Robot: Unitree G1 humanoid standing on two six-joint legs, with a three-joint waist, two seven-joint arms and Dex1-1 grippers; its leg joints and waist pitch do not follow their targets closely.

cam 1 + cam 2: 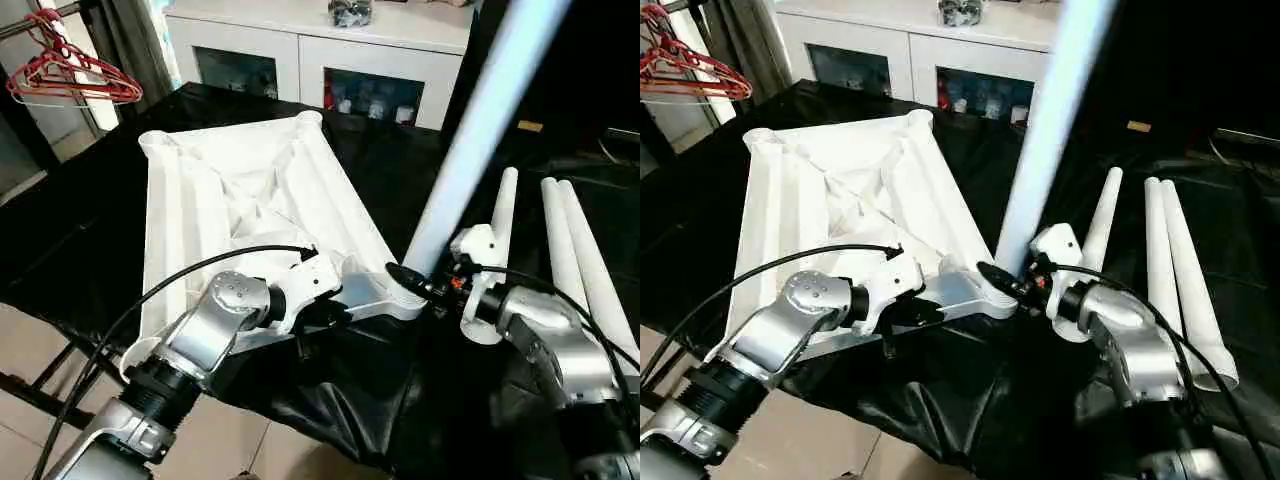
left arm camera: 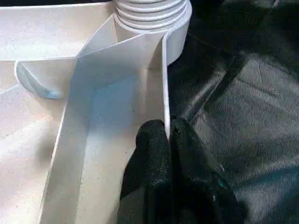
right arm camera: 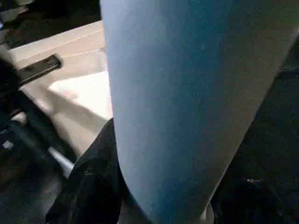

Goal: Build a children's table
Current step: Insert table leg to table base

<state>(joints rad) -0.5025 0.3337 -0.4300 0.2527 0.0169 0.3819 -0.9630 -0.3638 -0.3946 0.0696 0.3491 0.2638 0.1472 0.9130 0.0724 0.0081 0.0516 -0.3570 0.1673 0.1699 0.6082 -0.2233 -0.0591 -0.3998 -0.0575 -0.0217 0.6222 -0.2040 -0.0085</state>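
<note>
- On the black-draped tabletop (image 1: 420, 180) the white top (image 1: 240, 200) lies upside down, ribs up, with round sockets at its corners.
- Left gripper (image 2: 169, 135) is at the near edge of that top. Its jaws are pinched almost fully closed on the thin rim wall, 1 black finger (image 2: 149, 158) inside the rim and the other outside, as the left wrist view shows.
- Just past the fingers in that view there's a ridged round socket (image 2: 149, 14) at the corner.
- Right gripper (image 1: 425, 285) is at the near right corner of the top, jaws about halfway apart and wrapped around the lower end of 1 leg (image 1: 480, 130).
- That leg stands up steeply from the corner, leaning up and away to the right and running out of the top of the head views. Pretty sure its bottom end is at the corner socket, but can't tell how far in it sits.
- 3 more legs (image 1: 575, 250) lie on the cloth to the right of the top, roughly side by side, the nearest one close beside the right gripper.
- Behind the tabletop is a white cabinet (image 1: 310, 40) with glass doors, and red hangers (image 1: 70, 70) hang off to the far left.
</note>
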